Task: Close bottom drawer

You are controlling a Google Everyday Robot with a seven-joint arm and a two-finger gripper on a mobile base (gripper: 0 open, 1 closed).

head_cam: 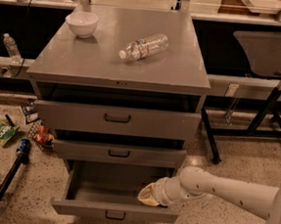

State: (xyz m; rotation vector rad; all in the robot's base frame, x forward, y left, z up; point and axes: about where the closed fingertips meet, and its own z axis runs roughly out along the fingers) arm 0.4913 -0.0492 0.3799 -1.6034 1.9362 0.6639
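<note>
My claw (148, 196), shut, hung inside the open bottom drawer (106, 193); pushing from there could trap it.

Speckled floor (239, 162), dim warm light. Black-legged stand (264, 112) off right edge of bench (90, 63); pale shelf (253, 87) behind back edge. End effector (149, 196) low, below front right corner.
</note>
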